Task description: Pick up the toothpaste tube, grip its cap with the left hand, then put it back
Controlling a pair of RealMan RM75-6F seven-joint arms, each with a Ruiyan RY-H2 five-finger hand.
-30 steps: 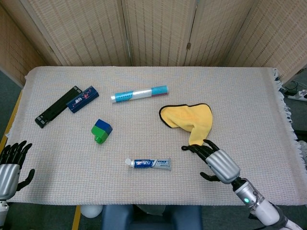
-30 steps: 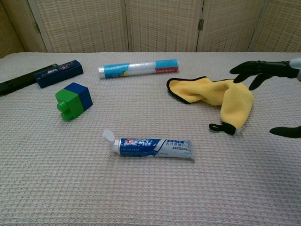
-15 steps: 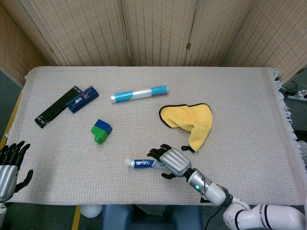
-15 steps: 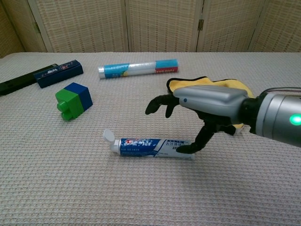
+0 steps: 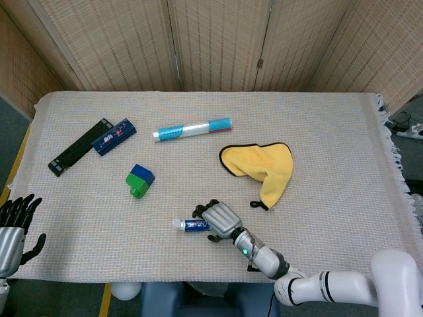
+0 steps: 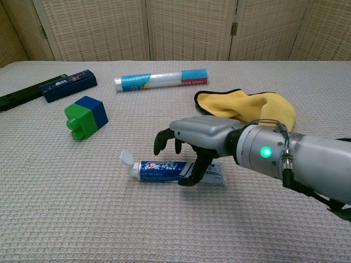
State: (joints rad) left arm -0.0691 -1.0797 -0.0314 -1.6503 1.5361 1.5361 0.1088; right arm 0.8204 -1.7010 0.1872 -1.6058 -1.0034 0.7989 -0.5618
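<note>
While the right hand hung arched over the toothpaste tube, its dark fingers were spread apart above the tube and the thumb reached down to the tube's near side; from either view I could not tell for sure whether it had a hold, and the tube lay flat on the woven table cover. The white cap pointed toward the robot's left and stood clear of the hand. In the head view the hand covered the tube's flat end, so that only the cap end showed; the chest view showed the tube's printed length under the fingers.

Open cloth lay all around the tube, with wide bare room toward the near edge and toward the right edge with its fringe. Beyond the hand lay a crumpled yellow cloth, apart from it. Farther back rested a blue and clear wrap roll. A green and blue block sat to the left of the tube, well apart, and a dark blue box touched a black bar near the far left.

Only the head view showed the left hand, off the table's near left corner, fingers apart and holding nothing.
</note>
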